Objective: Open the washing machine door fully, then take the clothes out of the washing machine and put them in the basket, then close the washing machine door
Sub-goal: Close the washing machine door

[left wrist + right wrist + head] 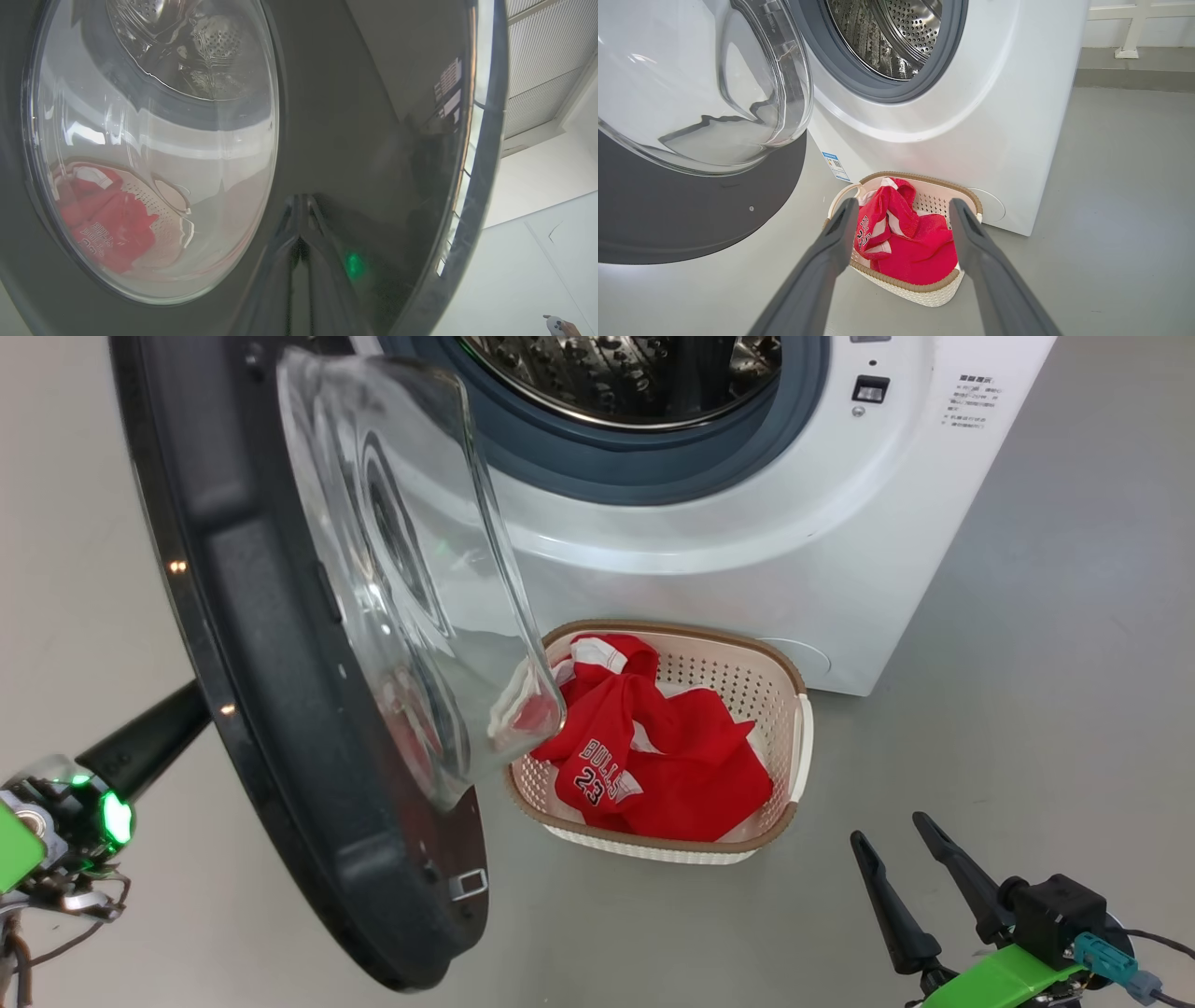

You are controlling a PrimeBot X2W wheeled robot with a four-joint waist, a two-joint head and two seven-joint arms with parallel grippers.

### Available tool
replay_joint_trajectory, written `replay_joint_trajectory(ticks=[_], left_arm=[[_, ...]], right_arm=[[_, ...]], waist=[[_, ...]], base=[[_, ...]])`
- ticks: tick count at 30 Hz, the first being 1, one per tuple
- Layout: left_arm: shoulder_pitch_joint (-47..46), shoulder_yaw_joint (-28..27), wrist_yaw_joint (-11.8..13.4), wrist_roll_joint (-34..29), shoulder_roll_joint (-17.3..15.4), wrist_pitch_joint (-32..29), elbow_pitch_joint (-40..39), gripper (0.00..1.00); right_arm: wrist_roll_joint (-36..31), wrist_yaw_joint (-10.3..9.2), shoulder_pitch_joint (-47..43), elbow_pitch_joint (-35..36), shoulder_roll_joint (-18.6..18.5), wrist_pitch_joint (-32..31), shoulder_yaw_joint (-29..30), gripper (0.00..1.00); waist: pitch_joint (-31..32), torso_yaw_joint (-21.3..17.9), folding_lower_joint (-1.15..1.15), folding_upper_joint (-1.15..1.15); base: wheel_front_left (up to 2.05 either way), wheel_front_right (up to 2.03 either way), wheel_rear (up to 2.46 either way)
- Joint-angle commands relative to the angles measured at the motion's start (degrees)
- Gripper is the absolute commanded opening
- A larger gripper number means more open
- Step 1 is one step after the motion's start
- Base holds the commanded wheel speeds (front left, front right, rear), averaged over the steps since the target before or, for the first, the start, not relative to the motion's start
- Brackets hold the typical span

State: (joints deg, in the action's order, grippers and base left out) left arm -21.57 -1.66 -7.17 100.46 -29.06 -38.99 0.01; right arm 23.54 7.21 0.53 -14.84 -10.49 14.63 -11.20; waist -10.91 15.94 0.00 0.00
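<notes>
- Now, the washing machine door (271,644) stands swung out wide from the washing machine (747,569), and I see its glass bowl (401,569) bulging from the dark inner frame.
- My left gripper (299,242) is on the outer side of the door. Its two fingers (149,742) are pressed together with nothing between them, and the tips rest against the glossy black rim, beside the window.
- The clothes (672,756) lie crumpled inside the basket (794,747), with the print "BULLS 23" facing up.
- The basket stands on the grey floor (1027,709), just in front of the machine's lower front panel and below the steel drum (635,373).
- My right gripper (889,829) is held well above the floor, higher than the basket, its fingers spread apart and holding nothing.
- In the right wrist view, a small blue label (836,165) sits on the machine's lower corner, close to the basket's white handle (838,198).
</notes>
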Motion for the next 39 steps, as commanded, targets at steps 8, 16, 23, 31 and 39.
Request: replay_joint_trajectory(ticks=[8,16,23,31,39], left_arm=[[-3.80,-3.44,-0.32,-1.40,-0.04,-3.83,-3.24,0.00],[-5.99,-2.73,-0.32,-4.69,2.86,-5.05,-4.87,0.00],[-8.64,-1.40,-0.32,-7.56,5.78,-4.73,-5.30,0.00],[-11.15,0.59,-0.32,-11.58,7.69,-2.61,-5.23,0.00],[-13.84,2.52,-0.32,-15.07,8.10,0.78,-4.55,0.00]], right_arm=[[-0.65,0.28,1.76,1.34,0.10,0.37,-0.80,1.00],[-0.61,0.28,2.13,1.40,0.36,0.37,-0.64,1.00],[-0.55,0.28,2.63,1.47,0.63,0.37,-0.73,1.00],[-0.59,0.28,3.25,1.73,1.34,0.37,-0.22,1.00],[-0.64,0.28,4.06,2.06,2.25,0.37,0.43,1.00]], waist=[[-0.10,-0.98,0.00,0.00],[-0.18,-2.07,0.00,0.00],[-0.38,-3.83,0.00,0.00],[-1.11,-7.18,0.00,0.00],[-2.45,-10.89,0.00,0.00]], base=[[0.00,0.00,0.00],[0.00,0.00,0.00],[0.00,0.00,0.00],[0.00,0.00,0.00],[0.00,0.00,0.00]])
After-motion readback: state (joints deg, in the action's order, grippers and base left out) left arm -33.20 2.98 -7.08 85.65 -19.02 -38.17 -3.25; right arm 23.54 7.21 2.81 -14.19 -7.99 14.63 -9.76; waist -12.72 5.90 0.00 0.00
